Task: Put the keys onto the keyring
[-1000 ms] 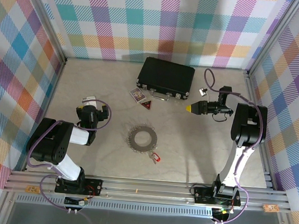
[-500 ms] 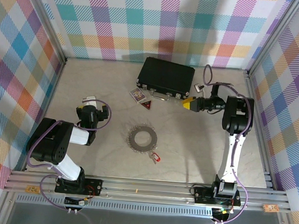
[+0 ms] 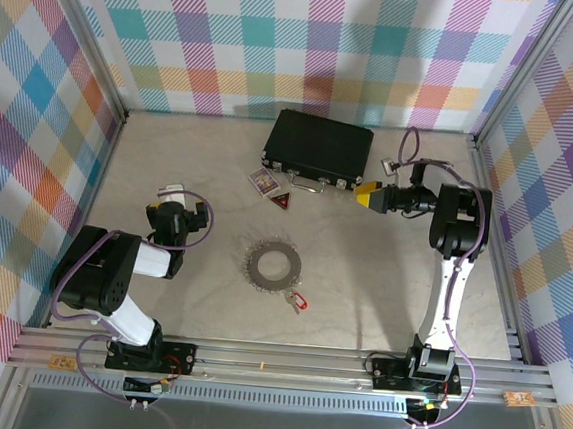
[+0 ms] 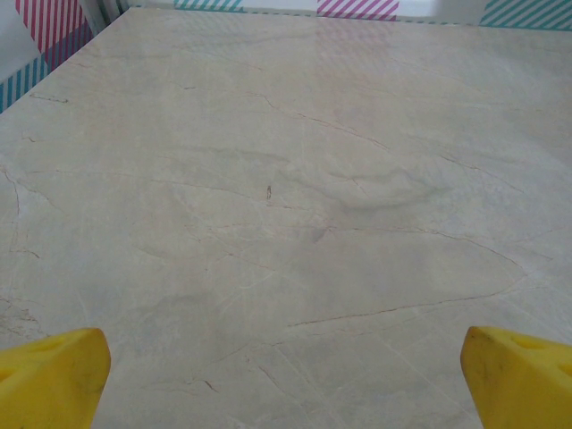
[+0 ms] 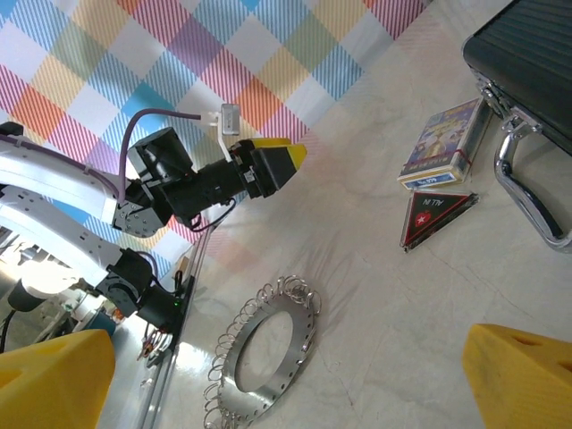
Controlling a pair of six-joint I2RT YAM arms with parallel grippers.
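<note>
The keyring [image 3: 273, 267] is a grey metal ring fringed with small silvery loops, lying flat mid-table; it also lies under my right wrist camera [image 5: 302, 332]. One key with a red oval head [image 3: 297, 300] rests on the table just off the ring's near right side. My right gripper [image 3: 369, 195] hovers by the black case's right end, apart from ring and key, open [image 5: 289, 357] with nothing between its yellow fingers. Far to the left my left gripper [image 3: 172, 196] hangs open [image 4: 286, 357] over bare table.
A black case [image 3: 318, 149] with a metal handle lies at the back. In front of it are a small printed card [image 3: 263, 181] and a dark red triangular tag [image 3: 283, 201]. Plaid walls enclose three sides. An aluminium rail [image 3: 274, 359] runs along the near edge.
My right arm has swung and its gripper has shifted back and slightly left toward the case's right end. The left arm, keyring and key have not moved.
</note>
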